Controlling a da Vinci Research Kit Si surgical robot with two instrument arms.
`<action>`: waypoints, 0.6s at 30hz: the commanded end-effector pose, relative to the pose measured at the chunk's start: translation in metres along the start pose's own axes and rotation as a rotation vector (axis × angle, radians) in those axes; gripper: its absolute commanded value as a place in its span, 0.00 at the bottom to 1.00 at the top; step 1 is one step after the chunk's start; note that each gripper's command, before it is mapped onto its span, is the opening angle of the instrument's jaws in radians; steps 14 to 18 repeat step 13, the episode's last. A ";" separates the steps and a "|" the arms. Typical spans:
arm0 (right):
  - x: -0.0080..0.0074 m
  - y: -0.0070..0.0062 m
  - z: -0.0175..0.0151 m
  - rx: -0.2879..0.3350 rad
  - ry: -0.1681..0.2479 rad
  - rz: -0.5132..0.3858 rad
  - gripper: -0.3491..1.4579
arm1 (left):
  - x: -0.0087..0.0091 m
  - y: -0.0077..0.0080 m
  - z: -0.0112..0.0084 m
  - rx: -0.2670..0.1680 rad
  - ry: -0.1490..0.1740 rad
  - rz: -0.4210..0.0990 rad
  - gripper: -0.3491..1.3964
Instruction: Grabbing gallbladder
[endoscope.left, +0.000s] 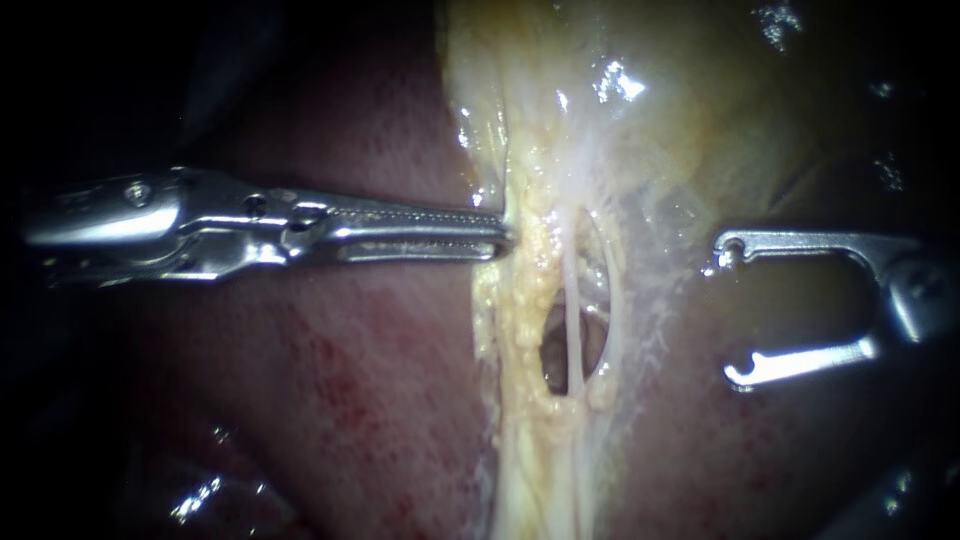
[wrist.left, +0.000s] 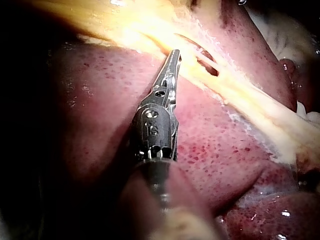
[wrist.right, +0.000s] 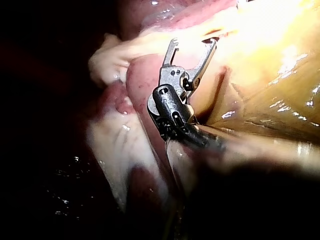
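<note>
Liver (endoscope.left: 330, 400): broad red bed under everything.
Gallbladder (endoscope.left: 780, 130): yellow-green, on liver, across fatty band from left instrument; not held.
Fatty band (endoscope.left: 520, 300): runs along gallbladder's edge; window in it crossed by thin tube (endoscope.left: 572, 320).
Right instrument (endoscope.left: 730, 312): jaws spread wide, empty, beside window.
Left instrument (endoscope.left: 505, 238): jaws pressed together, tip touching band's edge, no tissue visibly caught.
Judgement: approach only, grab still to make.
</note>
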 end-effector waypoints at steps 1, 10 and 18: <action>0.0000 0.0000 0.0000 0.000 0.000 0.000 0.52 | 0.0000 0.0000 0.0000 0.000 0.000 0.000 0.00; -0.0001 0.0000 0.0001 0.000 0.000 -0.001 0.52 | -0.0003 0.0000 -0.0001 0.001 -0.001 -0.001 0.00; -0.0001 0.0000 0.0001 0.000 0.000 -0.001 0.52 | -0.0004 -0.0001 -0.0001 0.001 -0.001 -0.002 0.00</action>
